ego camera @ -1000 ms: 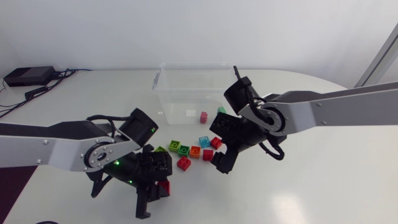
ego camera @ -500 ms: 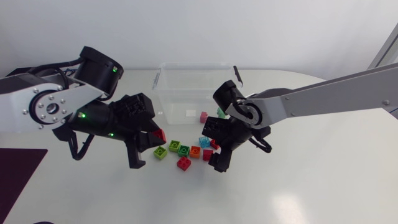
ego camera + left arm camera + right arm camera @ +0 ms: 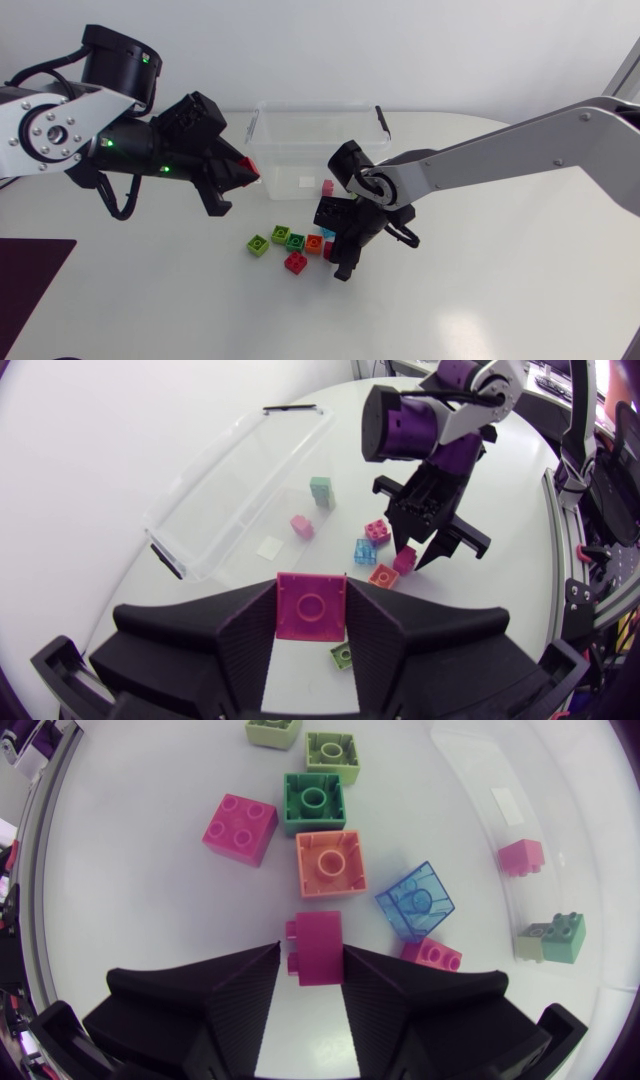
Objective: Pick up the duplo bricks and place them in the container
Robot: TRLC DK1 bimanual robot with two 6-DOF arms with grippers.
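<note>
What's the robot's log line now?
left gripper: holds red plastic brick near clear plastic container | right gripper: around magenta plastic brick

table (image 3: 520, 300): white, rounded edge | surface: smooth, faintly glossy | light: even, soft shadows

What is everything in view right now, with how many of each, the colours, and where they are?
Container: one, clear, far side of the table.
Bricks inside it: three, pink brick, pale green brick and lime brick.
White patch: one, on the container's floor.
Loose bricks: seven, before the container: lime brick, second lime brick, green brick, orange brick, clear blue brick, red brick, half-hidden red brick.
Tipped red brick: one, at the right pincer.
Raised red brick: one, gripped in the left pincer, near the container's end.
Arms: two, silver-grey with black joints; left arm, right arm.
</note>
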